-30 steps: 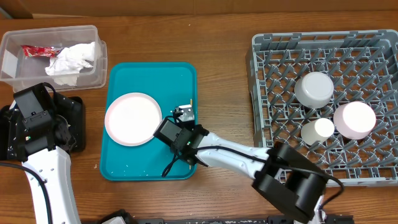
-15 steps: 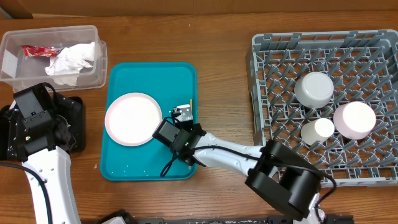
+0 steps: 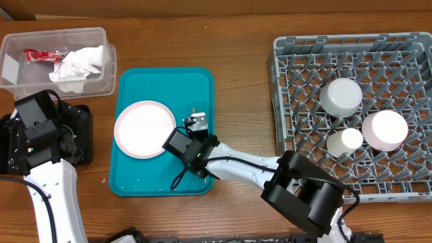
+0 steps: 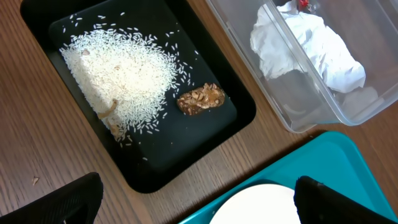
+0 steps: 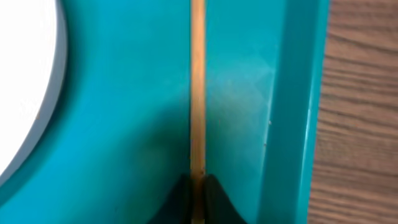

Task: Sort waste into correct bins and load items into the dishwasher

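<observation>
Now the right gripper (image 5: 197, 186) has its jaws pinched on a thin wooden stick (image 5: 198, 87) lying flat on the teal tray (image 5: 249, 93), beside the plate (image 3: 140, 128) — so shallow a tip-grip could let it pivot or slip when lifted. The left gripper (image 4: 199, 208) — jaws wide, empty — hangs over the black tray (image 4: 214, 71).

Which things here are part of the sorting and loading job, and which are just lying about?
Job: plate, bowl, saucer, cup, rack; tub with wrapper and tissues; black tray with rice and lump; probably the stick pinched in the right fingers.
Lying about: teal tray, table.
</observation>
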Robot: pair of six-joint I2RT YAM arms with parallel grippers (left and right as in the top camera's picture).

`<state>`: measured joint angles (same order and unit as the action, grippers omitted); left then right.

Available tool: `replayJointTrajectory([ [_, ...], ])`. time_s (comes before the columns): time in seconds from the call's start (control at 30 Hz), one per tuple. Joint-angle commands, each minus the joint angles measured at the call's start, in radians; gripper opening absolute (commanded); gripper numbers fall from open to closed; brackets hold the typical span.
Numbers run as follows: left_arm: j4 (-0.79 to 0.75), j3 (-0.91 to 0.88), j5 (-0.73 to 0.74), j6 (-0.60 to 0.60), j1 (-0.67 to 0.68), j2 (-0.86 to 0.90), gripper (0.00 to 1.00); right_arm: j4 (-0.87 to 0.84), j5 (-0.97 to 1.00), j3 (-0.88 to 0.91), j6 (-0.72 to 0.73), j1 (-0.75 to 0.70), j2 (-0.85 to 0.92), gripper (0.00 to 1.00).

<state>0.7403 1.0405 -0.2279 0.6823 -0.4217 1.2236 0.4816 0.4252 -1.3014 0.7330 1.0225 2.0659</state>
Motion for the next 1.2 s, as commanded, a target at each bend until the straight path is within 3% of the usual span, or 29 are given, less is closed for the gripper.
replayJointTrajectory([
  [0.0,0.0,0.009,0.001,0.013,-0.008,-0.001,1.0,0.085,-0.057,-0.062,0.005,-0.001,0.045,0.04],
  [0.27,0.0,0.009,0.001,0.013,-0.008,-0.001,1.0,0.357,-0.044,-0.318,-0.008,-0.109,-0.073,0.04],
  [0.4,0.0,0.009,0.001,0.013,-0.008,-0.001,1.0,0.452,-0.06,-0.417,-0.109,-0.236,-0.177,0.04],
  [0.5,0.0,0.009,0.0,0.013,-0.008,-0.001,1.0,0.496,-0.153,-0.451,-0.284,-0.373,-0.266,0.04],
  [0.63,0.0,0.009,0.001,0.013,-0.008,-0.001,1.0,0.562,-0.425,-0.452,-0.57,-0.591,-0.348,0.04],
  [0.87,0.0,0.009,0.001,0.013,-0.008,-0.001,1.0,0.634,-0.805,-0.396,-0.821,-0.907,-0.335,0.04],
  [1.0,0.0,0.009,0.001,0.013,-0.008,-0.001,1.0,0.555,-0.793,-0.315,-0.812,-0.955,-0.309,0.04],
  [1.17,0.0,0.009,0.001,0.013,-0.008,-0.001,1.0,0.458,-0.635,-0.241,-0.705,-0.959,-0.251,0.04],
])
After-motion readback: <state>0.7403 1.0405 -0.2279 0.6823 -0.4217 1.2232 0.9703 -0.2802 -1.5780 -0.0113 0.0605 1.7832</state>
